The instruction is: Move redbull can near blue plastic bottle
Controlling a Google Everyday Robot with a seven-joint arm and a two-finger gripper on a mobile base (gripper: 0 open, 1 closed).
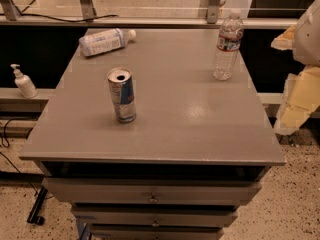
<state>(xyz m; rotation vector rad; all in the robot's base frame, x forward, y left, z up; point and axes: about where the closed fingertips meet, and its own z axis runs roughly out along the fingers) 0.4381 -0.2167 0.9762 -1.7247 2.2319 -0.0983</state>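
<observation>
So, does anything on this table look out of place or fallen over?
Yes: the blue plastic bottle lies on its side at the far left corner, while the redbull can and the clear water bottle stand upright. Nothing looks spilled. The gripper is at the picture's right edge, beside the table.

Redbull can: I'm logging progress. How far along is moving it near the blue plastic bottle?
Done: nothing; the redbull can stands upright on the table, apart from the blue plastic bottle lying at the far left corner. In hand: nothing; the gripper hangs beyond the table's right edge. Left: grasp the can, carry and set it beside the bottle.
</observation>
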